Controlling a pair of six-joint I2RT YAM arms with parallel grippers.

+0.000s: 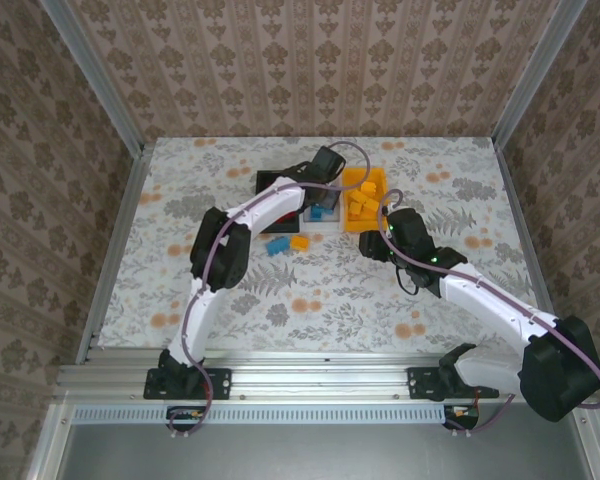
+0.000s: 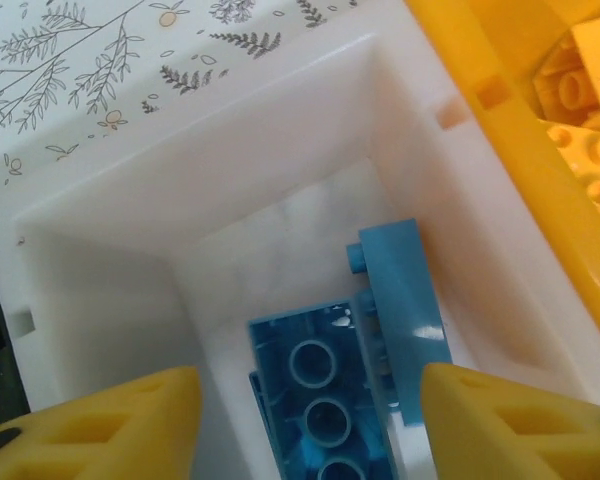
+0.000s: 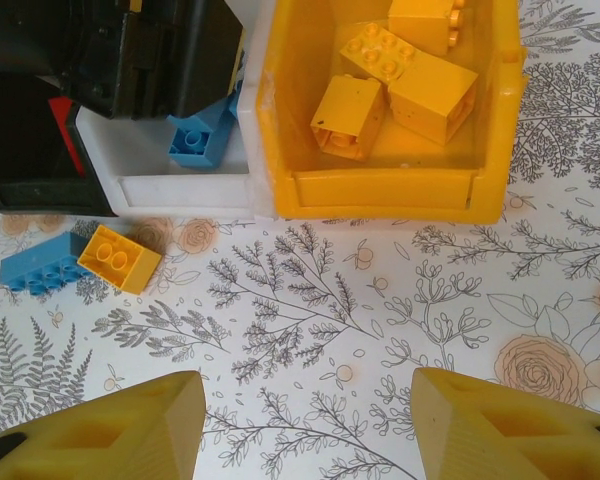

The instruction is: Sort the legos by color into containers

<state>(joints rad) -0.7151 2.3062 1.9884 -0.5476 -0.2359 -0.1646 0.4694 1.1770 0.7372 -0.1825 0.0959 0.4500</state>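
Note:
My left gripper hangs open inside the white container, its yellow fingertips on either side of two blue legos lying on the bin floor without touching them. In the top view the left gripper is over the middle bin. The yellow container holds several yellow legos. The black container at the left has a red lego showing at its edge. My right gripper is open over bare table in front of the yellow bin. A loose blue lego and a loose yellow lego lie side by side in front of the black and white bins.
The three bins stand in a row at the back middle of the table, black, white, then yellow. Patterned walls enclose the table. The left arm's black wrist covers part of the white bin.

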